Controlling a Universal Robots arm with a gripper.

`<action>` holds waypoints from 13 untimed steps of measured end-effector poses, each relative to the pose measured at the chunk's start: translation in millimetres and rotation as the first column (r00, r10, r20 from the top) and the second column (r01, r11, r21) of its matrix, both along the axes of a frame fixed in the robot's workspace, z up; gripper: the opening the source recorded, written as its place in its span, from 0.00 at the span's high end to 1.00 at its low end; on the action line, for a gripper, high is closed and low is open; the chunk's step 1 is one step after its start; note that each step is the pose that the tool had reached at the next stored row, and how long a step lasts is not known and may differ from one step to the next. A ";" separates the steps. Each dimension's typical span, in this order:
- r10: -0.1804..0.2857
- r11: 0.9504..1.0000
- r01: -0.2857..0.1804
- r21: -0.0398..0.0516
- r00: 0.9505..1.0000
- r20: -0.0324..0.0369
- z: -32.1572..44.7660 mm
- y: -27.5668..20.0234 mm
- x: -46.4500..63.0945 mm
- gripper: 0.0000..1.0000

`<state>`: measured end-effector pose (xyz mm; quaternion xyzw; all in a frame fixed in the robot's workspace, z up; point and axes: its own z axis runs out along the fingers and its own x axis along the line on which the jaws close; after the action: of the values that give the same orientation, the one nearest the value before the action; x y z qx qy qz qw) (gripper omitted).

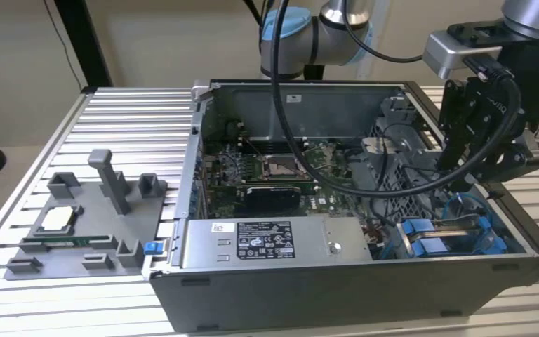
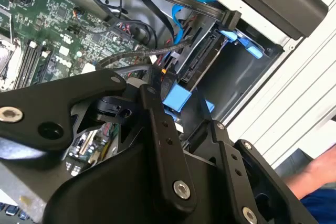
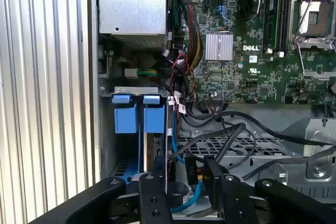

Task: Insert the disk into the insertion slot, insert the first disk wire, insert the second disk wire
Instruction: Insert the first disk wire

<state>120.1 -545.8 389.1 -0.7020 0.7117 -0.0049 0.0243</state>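
Observation:
The disk point(image 3: 157, 148) stands edge-on in the insertion slot point(image 3: 122, 153), its blue carrier tabs point(image 3: 140, 119) at the bay's mouth. In the second wrist view the disk point(image 2: 202, 61) shows its bare connector edge. My gripper point(image 3: 186, 179) hovers over that end of the bay, at the case's corner on the exterior view's right point(image 1: 480, 172). Its fingers point(image 3: 152, 198) are open above a black disk wire connector point(image 3: 192, 170) with yellow and red leads. A blue cable point(image 3: 176, 156) loops beside it, and a flat black cable plug point(image 2: 231, 22) hangs near the disk.
A grey power supply box point(image 1: 269, 242) with a sticker lies at the case front, the motherboard point(image 1: 269, 175) behind it. Black cables cross a perforated cage point(image 3: 226, 148). A grey parts fixture point(image 1: 82, 225) sits at the exterior view's left. A person's hand point(image 2: 320, 174) is close by.

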 end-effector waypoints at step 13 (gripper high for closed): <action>0.000 1.000 0.000 0.019 1.000 0.001 -0.1 -0.8 -0.3 0.00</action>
<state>119.8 -546.6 389.0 -0.7017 0.7117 0.0014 0.0315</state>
